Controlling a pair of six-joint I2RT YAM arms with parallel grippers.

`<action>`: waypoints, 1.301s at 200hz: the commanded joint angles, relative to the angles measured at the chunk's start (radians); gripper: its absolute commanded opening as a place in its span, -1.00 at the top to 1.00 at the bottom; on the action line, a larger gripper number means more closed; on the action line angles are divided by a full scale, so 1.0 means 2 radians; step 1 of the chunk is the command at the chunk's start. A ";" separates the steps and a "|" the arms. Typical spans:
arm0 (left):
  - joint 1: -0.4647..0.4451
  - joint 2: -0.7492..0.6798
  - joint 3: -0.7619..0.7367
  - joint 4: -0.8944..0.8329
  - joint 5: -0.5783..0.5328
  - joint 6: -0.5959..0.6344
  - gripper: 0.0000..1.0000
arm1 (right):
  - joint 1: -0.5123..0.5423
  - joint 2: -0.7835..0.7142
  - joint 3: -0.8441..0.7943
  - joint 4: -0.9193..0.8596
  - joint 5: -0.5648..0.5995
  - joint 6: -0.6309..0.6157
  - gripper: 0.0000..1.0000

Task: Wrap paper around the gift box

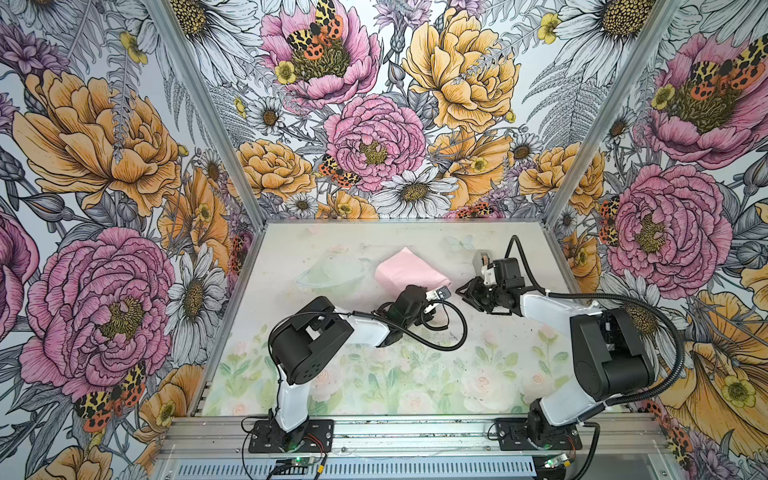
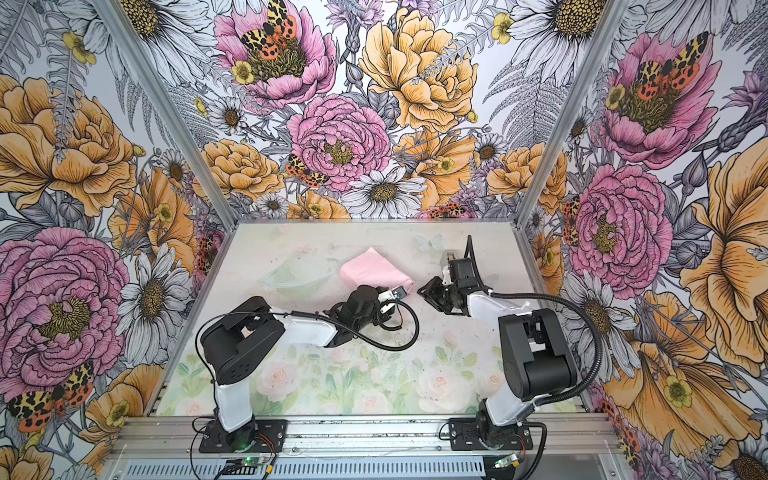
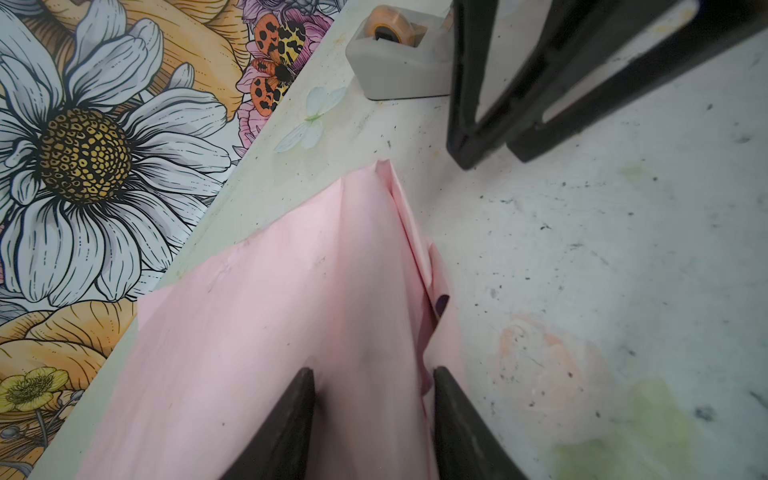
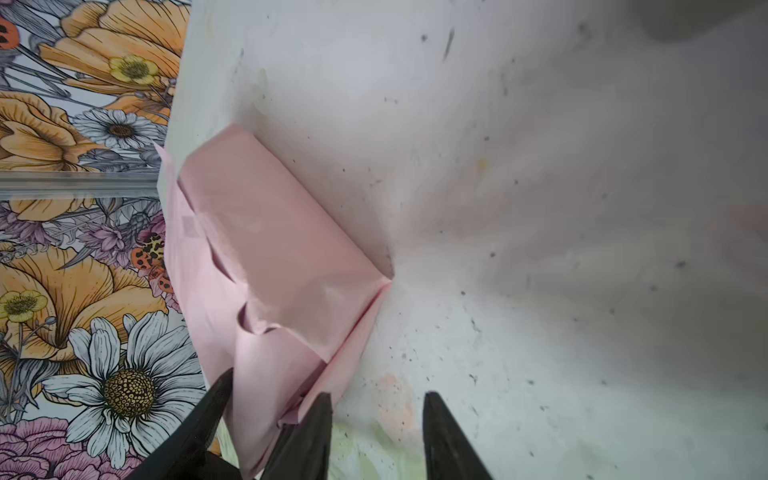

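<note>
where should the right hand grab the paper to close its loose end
Pinch the paper by its free flap at the end facing the right hand, coming low along the table from that side: the flap juts out flat there, the rest is folded loosely.

Pale pink paper (image 1: pixel 402 269), grey tape dispenser (image 3: pixel 397 72), orange tape roll (image 3: pixel 388 25), pastel floral table (image 1: pixel 374 376)

**LIGHT AND PICTURE QUALITY**

Bright, even, diffuse light; soft, faint shadows on the table (image 1: pixel 374 374). Both top views are sharp, walls (image 1: pixel 104 166) stretched towards the edges. Wrist views: black fingers (image 3: pixel 291 436) blurred close to the lens, far table hazy, faint sheen on the paper (image 4: pixel 266 232).
</note>
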 commanded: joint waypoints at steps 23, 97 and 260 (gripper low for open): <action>0.020 0.019 -0.022 -0.085 0.024 -0.025 0.07 | 0.029 0.015 -0.031 0.061 -0.001 0.057 0.43; 0.027 0.015 -0.023 -0.087 0.056 -0.039 0.07 | 0.045 0.048 -0.026 0.120 0.002 0.088 0.56; 0.025 0.006 -0.015 -0.093 0.070 -0.038 -0.11 | 0.061 0.085 0.012 0.178 0.010 0.118 0.71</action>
